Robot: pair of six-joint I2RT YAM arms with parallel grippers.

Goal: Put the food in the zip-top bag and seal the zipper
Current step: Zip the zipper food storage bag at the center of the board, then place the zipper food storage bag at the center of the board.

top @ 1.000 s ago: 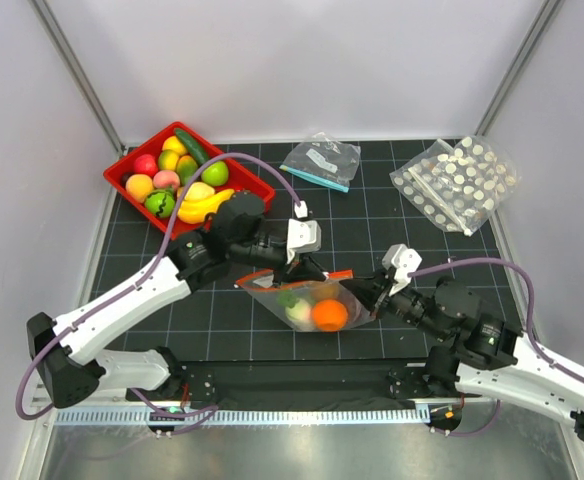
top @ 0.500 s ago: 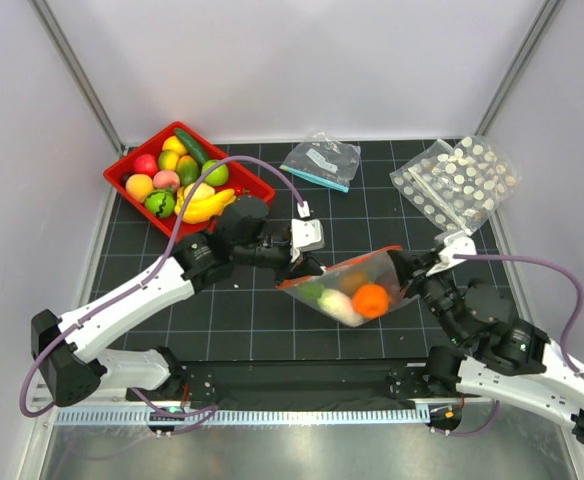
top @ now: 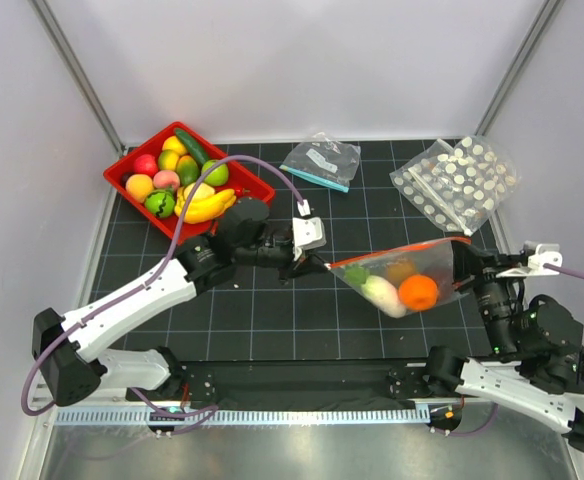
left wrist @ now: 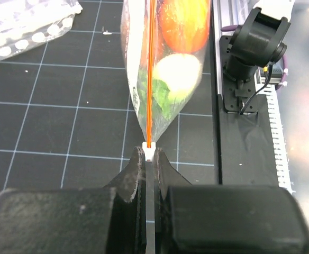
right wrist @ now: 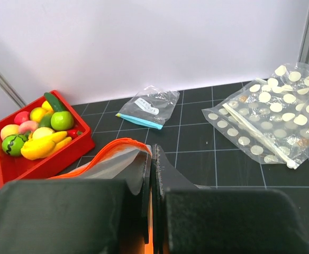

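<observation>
We hold the crinkly clear zip-top bag stretched above the black gridded table. The left gripper is clamped on one end of its orange-red zipper and the right gripper pinches the other, so the glossy toy orange and white radish piece hang safely below the mouth.

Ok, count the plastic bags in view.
3. The zip-top bag is held up between the left hand and right hand; the teal-strip bag lies back centre; the white-dotted bag lies back right. None seems hidden.
</observation>
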